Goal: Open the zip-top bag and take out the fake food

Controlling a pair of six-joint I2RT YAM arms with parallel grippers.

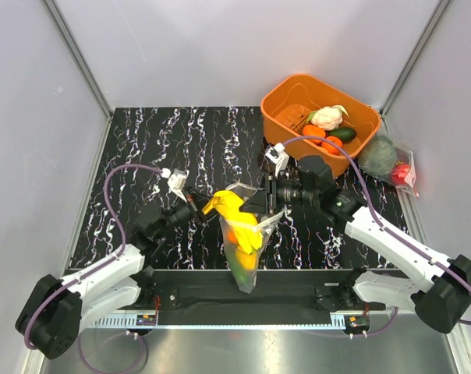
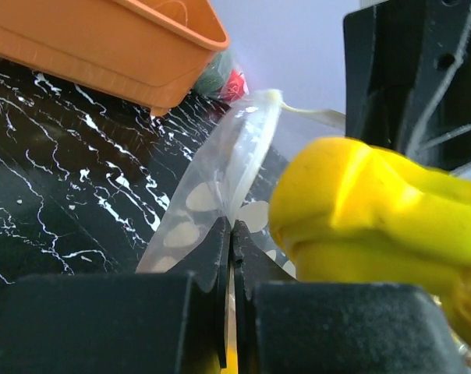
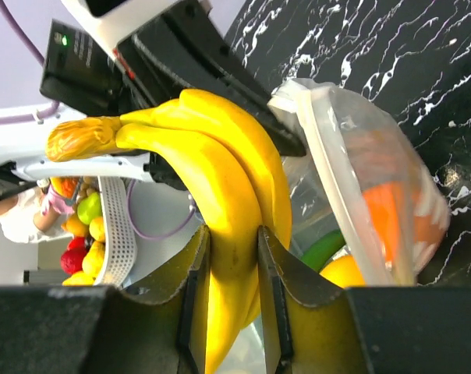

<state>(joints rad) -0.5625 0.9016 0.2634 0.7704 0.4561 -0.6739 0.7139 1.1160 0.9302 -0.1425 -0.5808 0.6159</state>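
Black white-veined marble table [image 1: 142, 156] between pale grey walls [image 1: 33, 117].

Orange bin [image 1: 364, 125] on black marbled table [image 1: 142, 148]

One dotted bag [image 2: 220, 167], and one banana bunch [image 1: 234, 210]. Orange fruits: that's three, one [image 1: 232, 236] in the bag, two [image 1: 313, 131] in the basket. One basket [image 1: 270, 105], one cauliflower [image 1: 327, 118], one dark green vegetable [image 1: 344, 134] in the basket. One plain clear bag [image 1: 403, 167].
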